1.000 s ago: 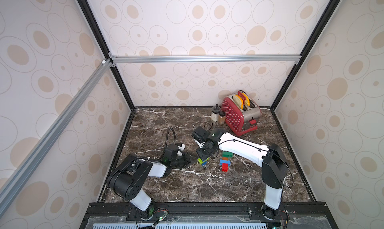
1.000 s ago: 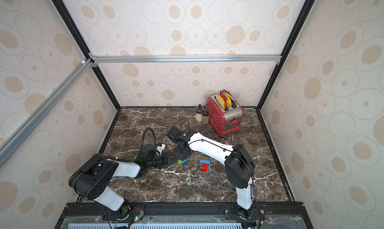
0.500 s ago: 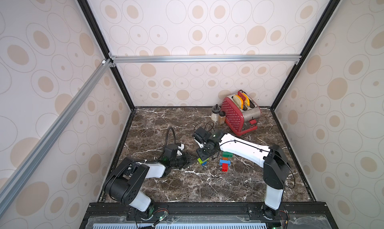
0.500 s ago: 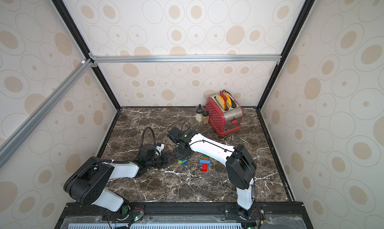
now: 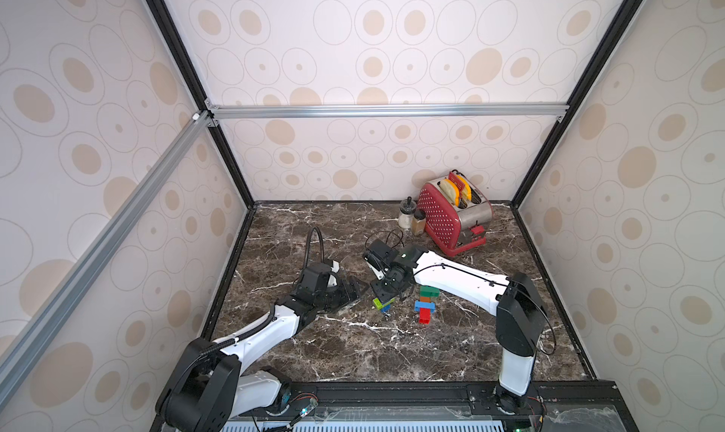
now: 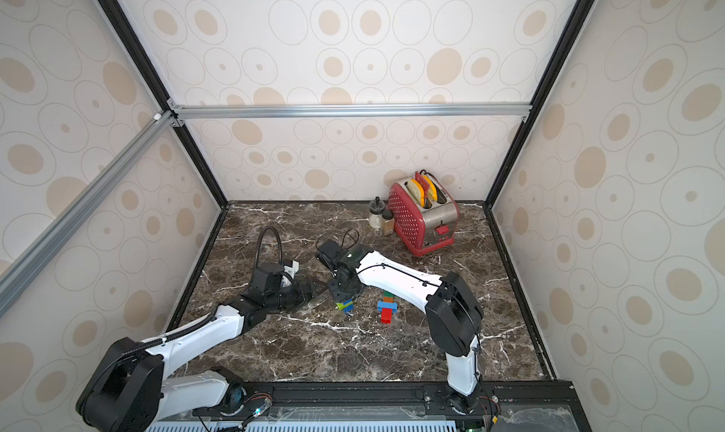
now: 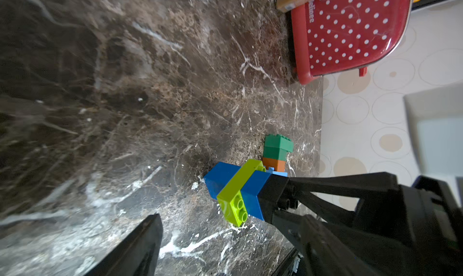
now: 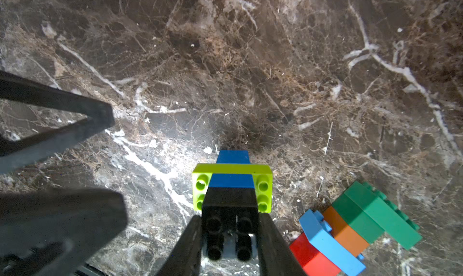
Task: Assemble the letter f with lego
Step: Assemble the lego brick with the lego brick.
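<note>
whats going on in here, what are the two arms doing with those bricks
The right tool is shut on a blue and lime green stack, holding it down near the marble table. The left tool is open and empty, just beside that stack without touching it. A second stack of red, light blue, orange and dark green bricks lies on the table nearby. The two stacks are not yet joined.

top views high; wrist views seemingly near lego (image 7: 234,194)
</note>
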Controlling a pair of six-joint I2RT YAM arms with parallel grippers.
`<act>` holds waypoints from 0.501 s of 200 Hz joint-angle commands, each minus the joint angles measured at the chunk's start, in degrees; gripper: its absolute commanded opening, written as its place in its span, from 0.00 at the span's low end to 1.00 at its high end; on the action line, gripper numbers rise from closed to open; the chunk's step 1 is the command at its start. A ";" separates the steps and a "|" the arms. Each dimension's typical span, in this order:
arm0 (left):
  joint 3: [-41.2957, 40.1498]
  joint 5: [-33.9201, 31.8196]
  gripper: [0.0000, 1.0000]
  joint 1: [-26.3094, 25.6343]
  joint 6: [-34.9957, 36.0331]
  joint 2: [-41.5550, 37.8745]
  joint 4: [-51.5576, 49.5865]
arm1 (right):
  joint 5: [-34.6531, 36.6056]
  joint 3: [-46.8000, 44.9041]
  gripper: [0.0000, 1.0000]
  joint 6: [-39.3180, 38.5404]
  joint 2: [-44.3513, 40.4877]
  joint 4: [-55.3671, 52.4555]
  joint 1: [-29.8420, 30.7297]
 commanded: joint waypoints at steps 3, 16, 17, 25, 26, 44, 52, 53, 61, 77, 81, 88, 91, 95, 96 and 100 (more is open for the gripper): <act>4.43 -6.87 0.91 1.59 4.01 -2.63 -13.06 | 0.51 1.40 0.40 -1.29 1.99 -3.81 -0.46; 6.08 -8.56 0.95 2.63 4.71 -3.12 -16.81 | 0.57 2.14 0.42 -1.65 1.90 -3.85 -0.46; 6.21 -8.67 0.95 2.74 4.80 -3.14 -17.20 | 0.62 2.20 0.42 -1.65 1.90 -3.90 -0.45; 7.48 -10.16 0.97 3.36 5.30 -3.03 -20.03 | 0.66 2.75 0.43 -1.86 1.90 -4.10 -0.48; 7.66 -10.35 0.97 3.40 5.35 -2.96 -20.43 | 0.62 2.82 0.44 -1.89 1.90 -4.07 -0.54; 9.74 -13.26 0.99 4.89 5.76 -2.46 -25.09 | 0.49 3.88 0.48 -2.44 1.82 -4.30 -0.60; 10.34 -14.33 0.99 5.53 5.67 -2.31 -26.40 | 0.24 4.11 0.49 -2.73 1.68 -4.15 -0.59; 10.40 -14.50 0.99 5.55 5.67 -2.30 -26.61 | 0.28 4.11 0.49 -2.77 1.66 -4.09 -0.60; 11.15 -15.92 0.99 5.90 5.67 -2.20 -27.97 | 0.12 4.36 0.51 -3.01 1.56 -4.02 -0.61; 13.59 -20.35 0.99 6.00 5.71 -1.39 -31.94 | -0.27 4.90 0.55 -3.63 1.31 -3.90 -0.69; 14.27 -21.35 0.99 6.05 5.75 -1.05 -32.96 | -0.38 4.94 0.55 -3.80 1.14 -3.67 -0.68; 15.56 -22.97 0.99 6.18 5.87 -0.07 -34.54 | -0.73 5.09 0.56 -4.09 0.66 -3.31 -0.62; 16.24 -23.48 0.99 6.24 5.99 0.51 -35.01 | -0.82 5.13 0.57 -4.18 0.41 -3.11 -0.64; 17.06 -24.04 0.99 6.51 6.14 1.36 -35.71 | -0.94 5.06 0.58 -4.41 0.02 -2.75 -0.64; 17.28 -24.19 0.99 6.57 6.26 1.56 -35.83 | -0.97 5.07 0.58 -4.49 -0.09 -2.69 -0.67; 18.03 -24.67 0.99 6.91 6.45 2.56 -36.32 | -1.08 5.19 0.58 -4.70 -0.45 -2.25 -0.66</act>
